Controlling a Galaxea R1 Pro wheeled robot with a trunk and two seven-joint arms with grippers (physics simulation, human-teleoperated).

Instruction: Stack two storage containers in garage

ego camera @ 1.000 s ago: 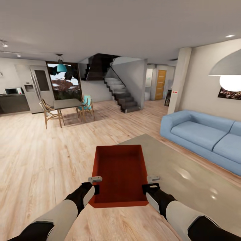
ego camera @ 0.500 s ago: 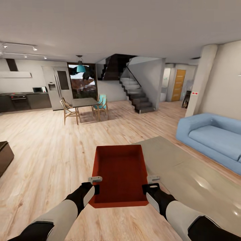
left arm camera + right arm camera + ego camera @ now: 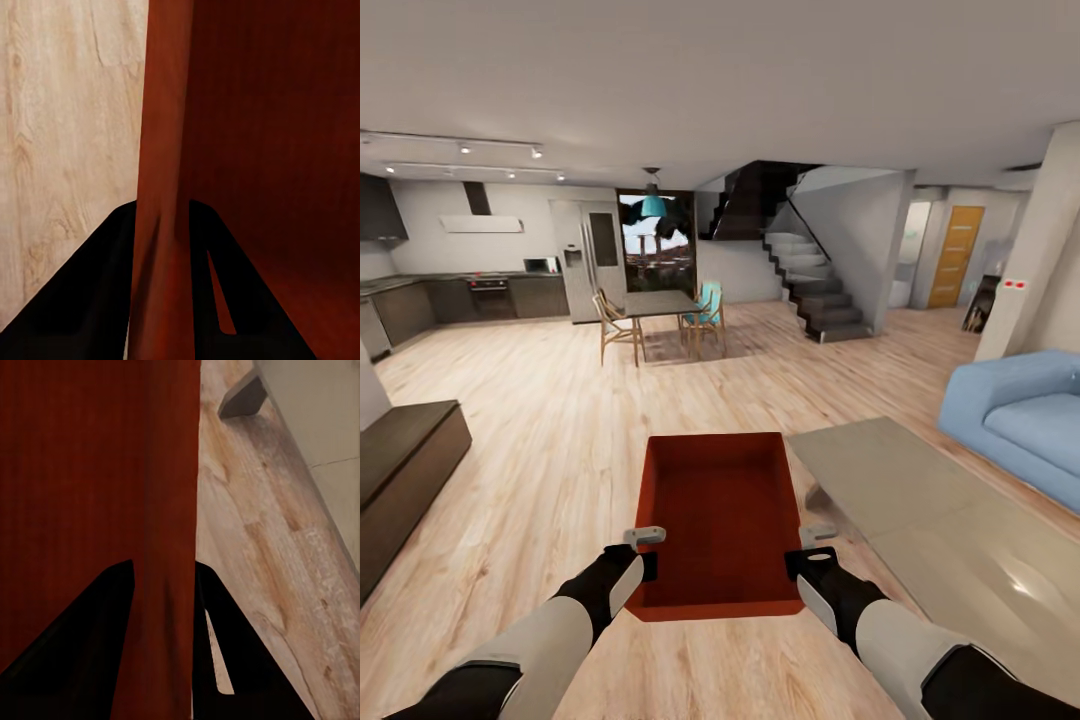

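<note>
One container [image 3: 720, 520] hangs between both claws in the head view: the left claw [image 3: 647, 552] pinches its left wall near the robot-side corner, the right claw [image 3: 815, 548] pinches its right wall opposite. Beyond the right claw stands a low grey table [image 3: 920, 500], past it a blue sofa [image 3: 1020, 415]; off the left claw sits a dark bench [image 3: 405, 470].

In the left wrist view, dark fingers [image 3: 97, 300] clamp the orange-red wall above plank floor [image 3: 67, 112].

In the right wrist view, fingers [image 3: 82, 652] squeeze the wall likewise, the table's leg [image 3: 244, 396] ahead.
</note>
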